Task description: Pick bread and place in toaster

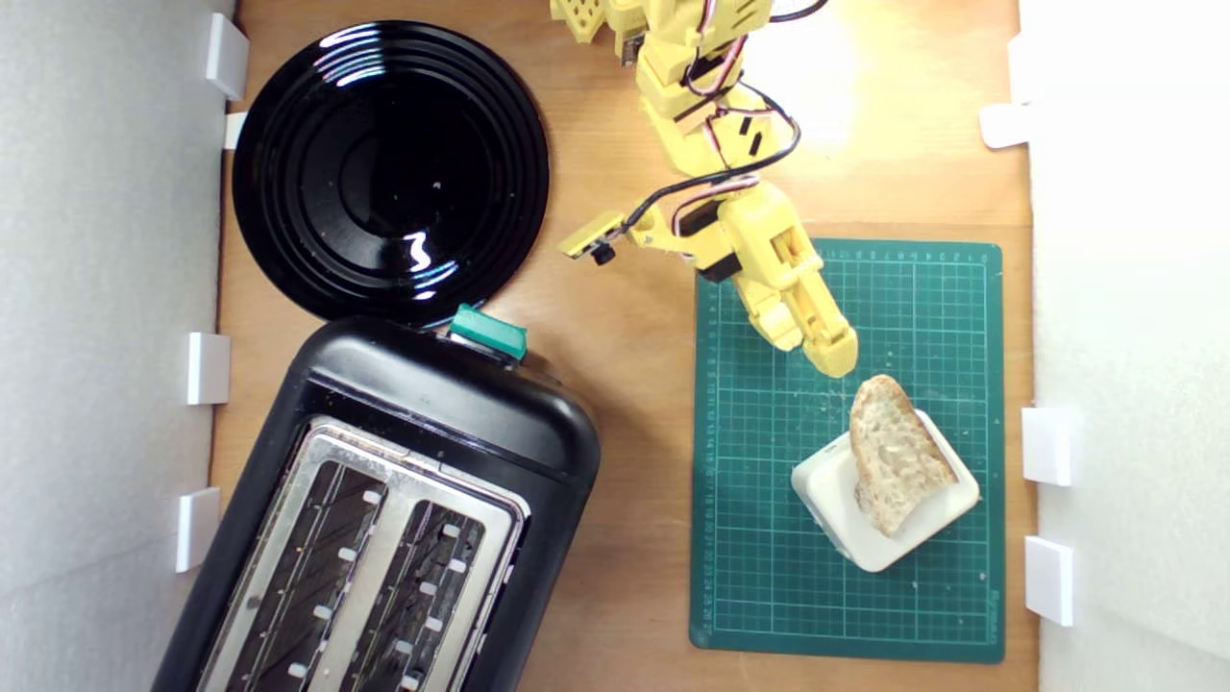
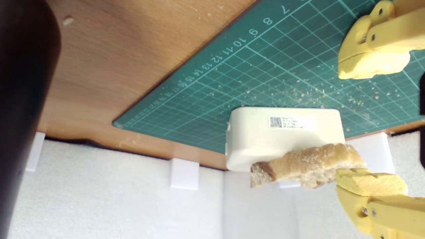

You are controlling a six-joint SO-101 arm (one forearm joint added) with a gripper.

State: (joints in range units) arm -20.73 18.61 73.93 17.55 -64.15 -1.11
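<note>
The bread (image 1: pixel 894 452) is a pale porous slice with a brown crust. It lies tilted on a cream-white block (image 1: pixel 918 533), rounded end toward the arm. My yellow gripper (image 1: pixel 815 351) hovers over the green mat just short of that end. In the wrist view the gripper (image 2: pixel 342 124) is open, with a wide gap between its fingers. One finger (image 2: pixel 372 63) is over the mat and the other overlaps the end of the bread (image 2: pixel 308 164); I cannot tell if they touch. The black toaster (image 1: pixel 384 519), with two long slots and a teal lever (image 1: pixel 488 332), stands at the exterior view's lower left.
A glossy black plate (image 1: pixel 389 168) lies beside the toaster's lever end. The green cutting mat (image 1: pixel 769 577) is strewn with crumbs. White foam walls with small white blocks (image 1: pixel 1047 445) border the wooden table. The toaster's dark side (image 2: pixel 20 99) fills one edge of the wrist view.
</note>
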